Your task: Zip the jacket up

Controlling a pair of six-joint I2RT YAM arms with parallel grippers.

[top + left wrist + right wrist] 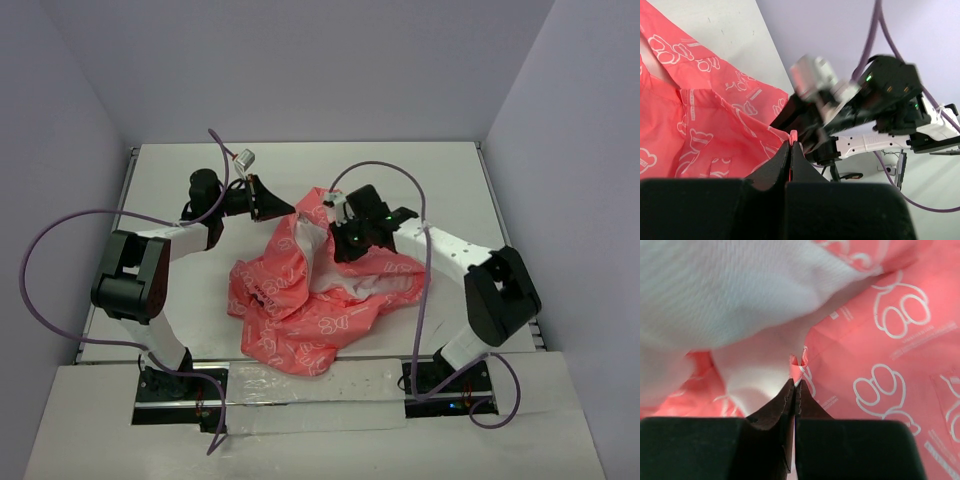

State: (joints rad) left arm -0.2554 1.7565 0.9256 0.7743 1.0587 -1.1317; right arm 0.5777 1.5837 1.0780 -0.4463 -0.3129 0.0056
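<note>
Left claw (791,144) is pinched tight on a jacket (300,310) edge; right claw (795,386) same, clamped on fabric beside bunched white lining (740,295); one jacket, crumpled mid-worktop (160,190); two claws; purple cables (375,164) looping around.

There is one coral-pink jacket (300,300) on one white table (440,170). Two arms are in view, the left arm (150,262) at 8 o'clock and the right arm (480,280) at 4 o'clock. There are also two grippers, the left gripper (283,208) at the jacket's 11 o'clock and the right gripper (338,235) at its 1 o'clock, and two purple cables, one (40,250) per (428,290) arm.
</note>
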